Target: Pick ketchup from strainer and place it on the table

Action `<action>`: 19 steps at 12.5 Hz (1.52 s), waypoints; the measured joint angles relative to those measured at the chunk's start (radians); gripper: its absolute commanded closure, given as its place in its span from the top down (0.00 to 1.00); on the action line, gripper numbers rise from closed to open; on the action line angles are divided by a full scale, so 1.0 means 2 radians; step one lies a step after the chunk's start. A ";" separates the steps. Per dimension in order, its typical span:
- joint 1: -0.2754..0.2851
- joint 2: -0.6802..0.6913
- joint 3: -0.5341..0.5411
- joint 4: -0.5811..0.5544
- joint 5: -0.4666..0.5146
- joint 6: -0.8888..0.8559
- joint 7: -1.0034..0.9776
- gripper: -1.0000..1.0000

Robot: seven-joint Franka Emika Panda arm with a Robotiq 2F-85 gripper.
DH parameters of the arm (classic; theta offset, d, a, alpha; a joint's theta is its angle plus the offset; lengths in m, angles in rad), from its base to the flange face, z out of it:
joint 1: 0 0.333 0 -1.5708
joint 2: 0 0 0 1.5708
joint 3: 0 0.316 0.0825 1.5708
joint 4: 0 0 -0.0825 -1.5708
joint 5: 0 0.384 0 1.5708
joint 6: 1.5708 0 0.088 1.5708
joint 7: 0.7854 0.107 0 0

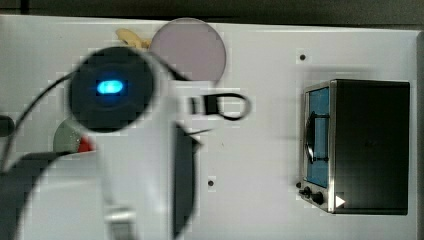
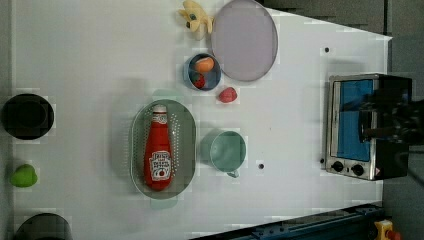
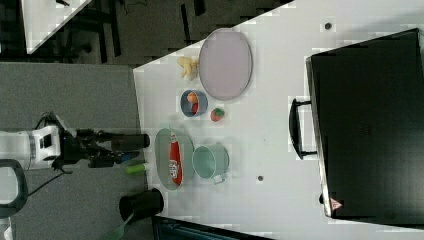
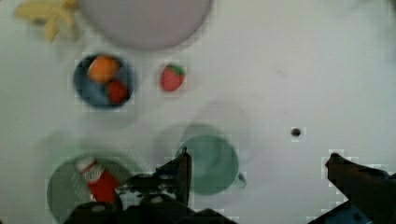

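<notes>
The ketchup, a red squeeze bottle with a white cap and label, lies lengthwise in the pale green oval strainer on the white table. The wrist view looks down from well above the table. There my gripper is open, its two dark fingers far apart and nothing between them. One finger shows over the green cup. The ketchup and strainer lie off to that finger's side. In the top view, a bit of the strainer and red bottle peeks out beside the arm.
A green cup stands right beside the strainer. A blue bowl with toy food, a strawberry, a lilac plate and a yellow toy lie beyond. A toaster oven sits at the left view's right.
</notes>
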 measured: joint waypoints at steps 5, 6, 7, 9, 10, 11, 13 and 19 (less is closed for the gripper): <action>0.014 0.033 0.140 -0.006 -0.002 0.032 0.000 1.00; 0.019 0.043 0.164 -0.013 -0.002 0.052 0.000 1.00; 0.025 0.055 0.187 -0.017 -0.002 0.070 0.000 1.00; 0.028 0.073 0.229 -0.041 -0.002 0.121 0.000 1.00; 0.031 0.075 0.240 -0.063 -0.001 0.151 0.000 1.00; 0.038 0.080 0.245 -0.086 -0.001 0.178 0.000 1.00; 0.044 0.103 0.256 -0.128 -0.001 0.266 0.001 1.00; 0.042 0.204 0.228 -0.234 -0.038 0.469 0.002 1.00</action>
